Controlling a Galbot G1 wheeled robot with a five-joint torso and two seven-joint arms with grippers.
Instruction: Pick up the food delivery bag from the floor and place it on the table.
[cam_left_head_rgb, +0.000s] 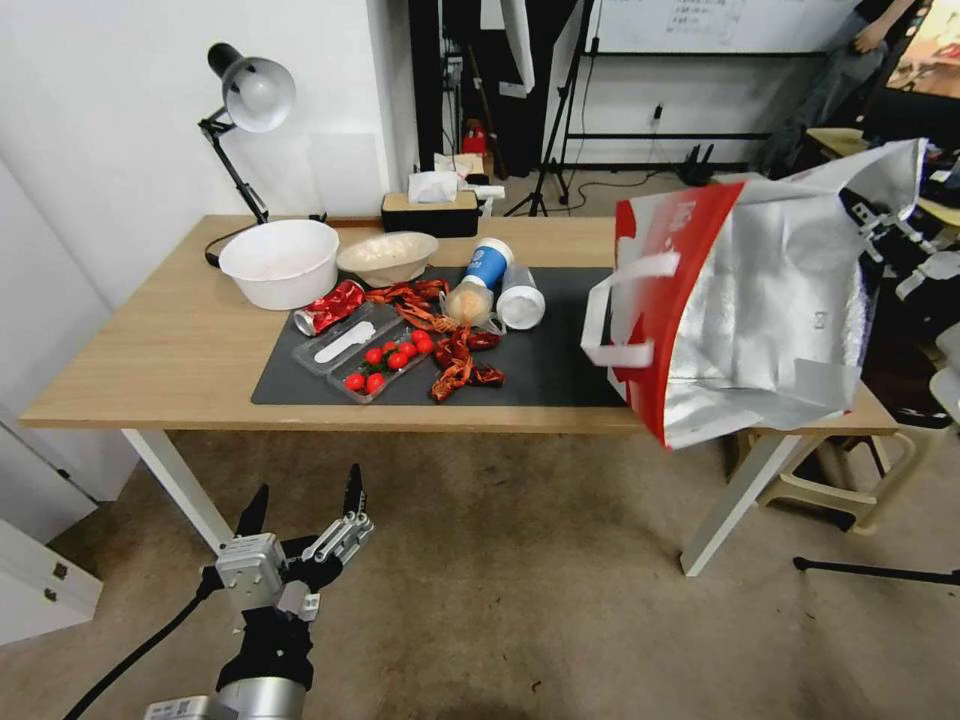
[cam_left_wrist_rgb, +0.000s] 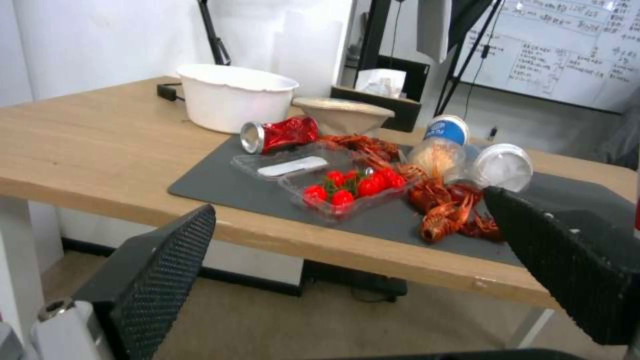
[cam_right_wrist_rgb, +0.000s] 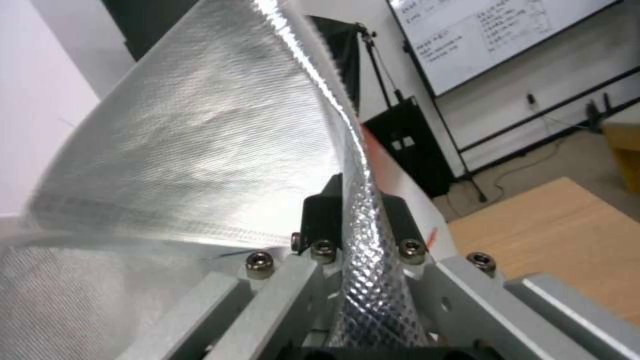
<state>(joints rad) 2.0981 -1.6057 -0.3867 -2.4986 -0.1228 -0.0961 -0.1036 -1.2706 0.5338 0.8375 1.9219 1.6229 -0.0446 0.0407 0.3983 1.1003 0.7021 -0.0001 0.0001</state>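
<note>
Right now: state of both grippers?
Left gripper: open, empty, at about table height before the table.
Right gripper: shut on the foil rim of the food delivery bag.

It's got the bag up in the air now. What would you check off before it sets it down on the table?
1. Grip: right end effector is shut on the foil rim of the bag. Ok.
2. Bag off the floor: ok.
3. Bag fully over the table: not ok; its lower corner hangs past the front edge.
4. Landing spot: crayfish and cups lie left of the bag; what is under it, cannot tell.
5. Left end effector is open, at about table height, out of the way. Ok.
</note>
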